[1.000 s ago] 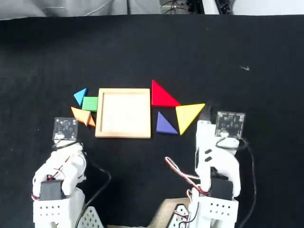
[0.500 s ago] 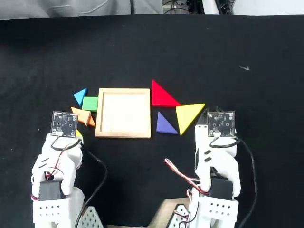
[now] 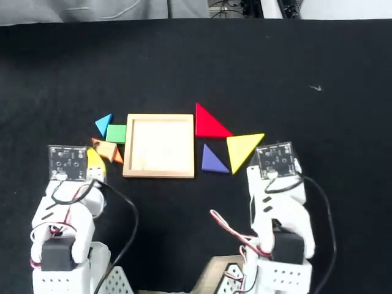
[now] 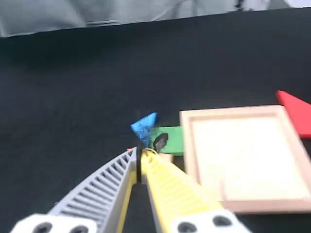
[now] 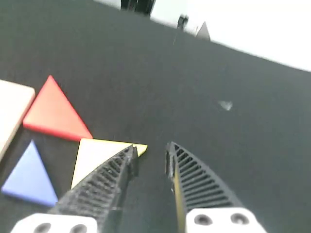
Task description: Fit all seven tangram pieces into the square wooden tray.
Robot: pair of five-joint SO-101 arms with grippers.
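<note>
The yellow triangle (image 5: pixel 97 158) is found on the worktop just ahead of the slightly spread right end effector (image 5: pixel 150 151), one point aimed away from the square wooden tray (image 3: pixel 159 176), while the left end effector (image 4: pixel 140 154), pressed together, is held over the orange pieces (image 3: pixel 107 149).

This looks like a robot lab, a room where people test robots. A big table covered in flat black cloth (image 3: pixel 306 61) takes up most of the space. Two small white plastic robot arms (image 3: pixel 64 214) (image 3: pixel 275 208) sit side by side at its near edge. Each one has a little square board with tiny parts (image 3: pixel 67 163) on top. Thin red and white wires (image 3: pixel 229 223) and a black cable (image 3: pixel 125 226) hang loose from the arms. The arms stand on white bases full of small holes (image 3: pixel 113 282). Behind the table hangs a grey cloth (image 3: pixel 92 9), next to some dark gear (image 3: pixel 257 7) and a plain white wall (image 5: pixel 243 24).
</note>
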